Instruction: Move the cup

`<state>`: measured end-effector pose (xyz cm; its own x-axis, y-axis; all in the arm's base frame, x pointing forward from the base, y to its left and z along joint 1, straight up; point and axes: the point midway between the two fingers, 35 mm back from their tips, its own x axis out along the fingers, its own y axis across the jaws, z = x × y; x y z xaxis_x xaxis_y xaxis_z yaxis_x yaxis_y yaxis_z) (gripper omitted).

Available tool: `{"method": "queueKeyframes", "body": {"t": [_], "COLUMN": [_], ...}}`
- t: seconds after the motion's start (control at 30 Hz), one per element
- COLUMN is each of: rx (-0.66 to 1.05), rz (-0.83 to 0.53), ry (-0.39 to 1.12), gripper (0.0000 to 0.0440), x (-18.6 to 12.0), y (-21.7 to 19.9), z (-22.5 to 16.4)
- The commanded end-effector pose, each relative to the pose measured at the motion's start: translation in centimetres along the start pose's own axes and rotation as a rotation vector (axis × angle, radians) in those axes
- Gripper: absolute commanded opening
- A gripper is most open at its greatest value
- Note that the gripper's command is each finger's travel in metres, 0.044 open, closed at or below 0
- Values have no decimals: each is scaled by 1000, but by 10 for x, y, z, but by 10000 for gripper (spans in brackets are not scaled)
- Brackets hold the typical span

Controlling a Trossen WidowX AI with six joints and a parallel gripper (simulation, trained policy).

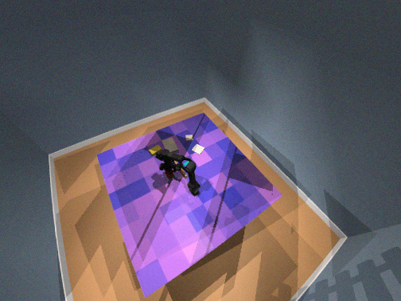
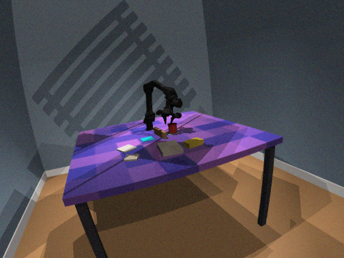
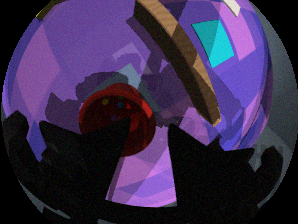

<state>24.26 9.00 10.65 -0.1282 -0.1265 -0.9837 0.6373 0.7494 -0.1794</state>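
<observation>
The red cup point(image 1: 168, 174) point(image 2: 173, 128) point(image 3: 108, 117) stands upright, with a few small marbles visible inside in the wrist view. It stands at a pale grey-blue pad point(image 3: 131, 75), mostly hidden beneath it. The cyan pad point(image 1: 185, 163) point(image 2: 147, 138) point(image 3: 214, 44) lies bare on the other side of a wooden bar. My gripper point(image 2: 168, 123) point(image 3: 149, 124) is partly open, pointing down just above the cup. In the wrist view one finger overlaps the cup's rim and the other is off to its right. Nothing is held between the fingers; whether a finger touches the rim cannot be told.
The upright wooden bar point(image 1: 183, 172) point(image 2: 160, 132) point(image 3: 182, 52) stands between the cup and the cyan pad. A grey-beige block point(image 1: 169, 145) point(image 2: 170, 149), a yellow block point(image 1: 155, 150) point(image 2: 193, 142) and two whitish flat pieces point(image 1: 198, 149) point(image 2: 132, 157) lie farther from the arm's base.
</observation>
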Motion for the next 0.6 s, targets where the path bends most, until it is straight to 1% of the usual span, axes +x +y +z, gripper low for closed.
{"method": "queueKeyframes", "body": {"t": [0.0, 0.27, 0.3, 0.5, 0.53, 0.57], "rx": [-14, -63, -71, -119, -123, -126], "rz": [-28, -43, -42, -39, -37, -33], "ry": [4, 15, 16, 6, 4, 1], "gripper": [184, 181, 174, 33, 14, 5], "x": [15, 41, 44, 55, 55, 54], "y": [-1, 0, 0, 0, -1, -1], "z": [-1, -4, -4, -3, -2, -2]}}
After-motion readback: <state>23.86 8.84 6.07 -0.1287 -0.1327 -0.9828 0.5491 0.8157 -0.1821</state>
